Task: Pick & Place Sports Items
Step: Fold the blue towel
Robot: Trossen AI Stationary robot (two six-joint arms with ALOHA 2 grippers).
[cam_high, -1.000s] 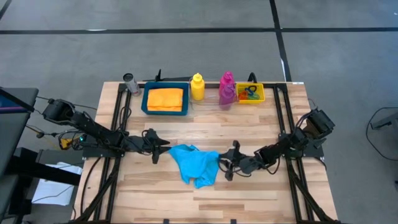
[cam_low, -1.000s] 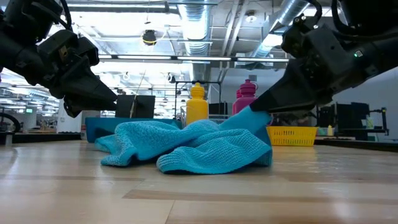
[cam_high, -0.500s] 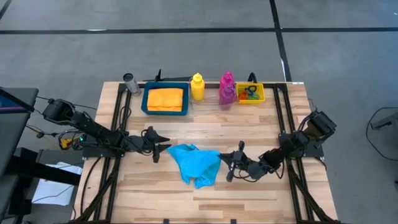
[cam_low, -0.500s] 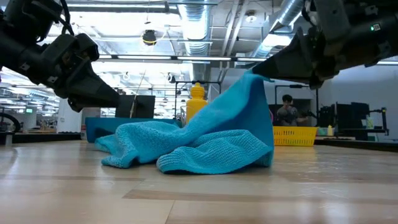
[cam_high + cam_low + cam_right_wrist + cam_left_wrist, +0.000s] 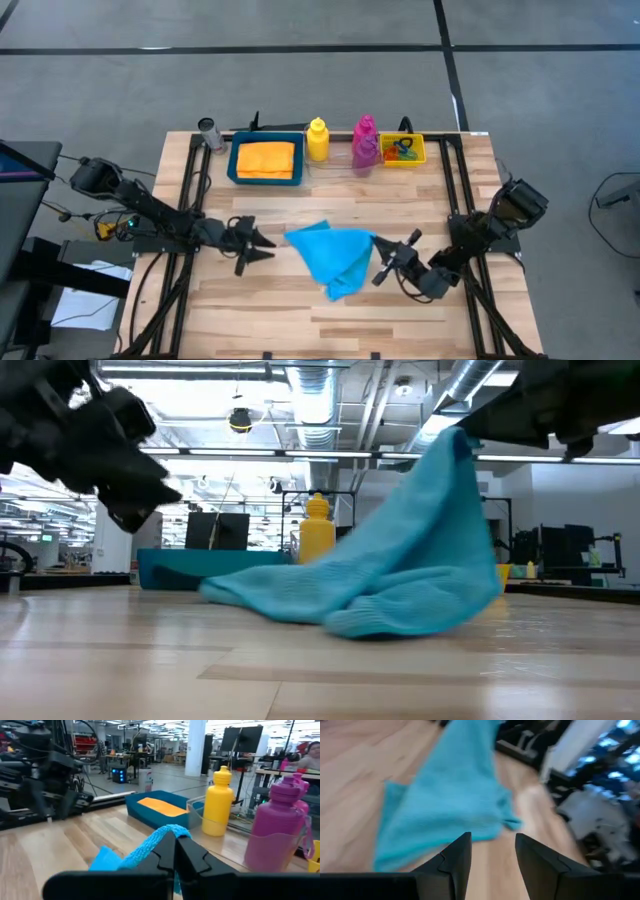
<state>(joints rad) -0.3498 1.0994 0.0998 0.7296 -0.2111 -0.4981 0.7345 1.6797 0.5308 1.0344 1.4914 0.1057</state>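
You are looking at a cloth lying mid-desk, between the left pincer and the right pincer. Along the far edge, a tray, three bottles and a bin are standing in a row.

The light wooden desk carries a row along its far edge — a blue tray holding an orange cloth, a yellow bottle, two magenta bottles and a small yellow bin. Near the middle, the cyan cloth trails on the boards — one corner lifted.
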